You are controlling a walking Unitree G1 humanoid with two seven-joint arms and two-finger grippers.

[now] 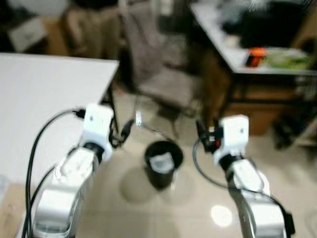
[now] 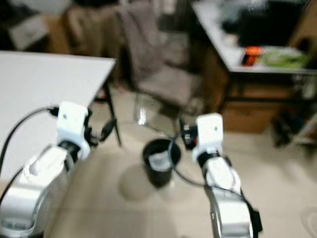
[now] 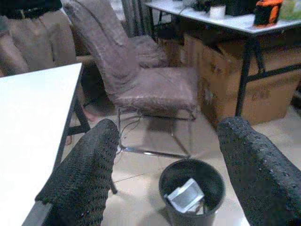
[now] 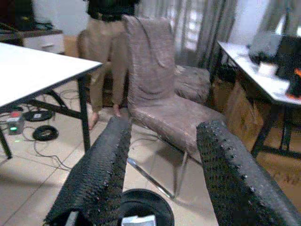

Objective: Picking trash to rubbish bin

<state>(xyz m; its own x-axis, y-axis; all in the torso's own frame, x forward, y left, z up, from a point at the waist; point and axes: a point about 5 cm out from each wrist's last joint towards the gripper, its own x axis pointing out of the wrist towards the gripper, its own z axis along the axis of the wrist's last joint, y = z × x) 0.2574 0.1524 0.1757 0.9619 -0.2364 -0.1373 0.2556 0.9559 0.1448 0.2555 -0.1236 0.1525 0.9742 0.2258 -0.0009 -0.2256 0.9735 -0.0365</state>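
Observation:
A black rubbish bin [image 1: 162, 163] stands on the pale tiled floor, just ahead of me and between my two arms. A white piece of trash [image 3: 186, 195] lies inside it. My left gripper [image 3: 170, 127] is held above and to the left of the bin; it is open with nothing between its fingers. At the same height, right of the bin, my right gripper [image 4: 167, 123] is also open and empty. The bin's rim [image 4: 143, 214] sits below its fingers. In the head views both wrists [image 1: 96, 124] [image 1: 233, 134] point forward over the floor.
A white table [image 1: 49, 89] fills the left side. A brown padded chair [image 1: 163, 74] stands behind the bin. A desk [image 1: 237, 59] with an orange item and cardboard boxes beneath is at the right. A person [image 4: 106, 47] stands behind the chair. Cables [image 4: 40, 132] lie under the white table.

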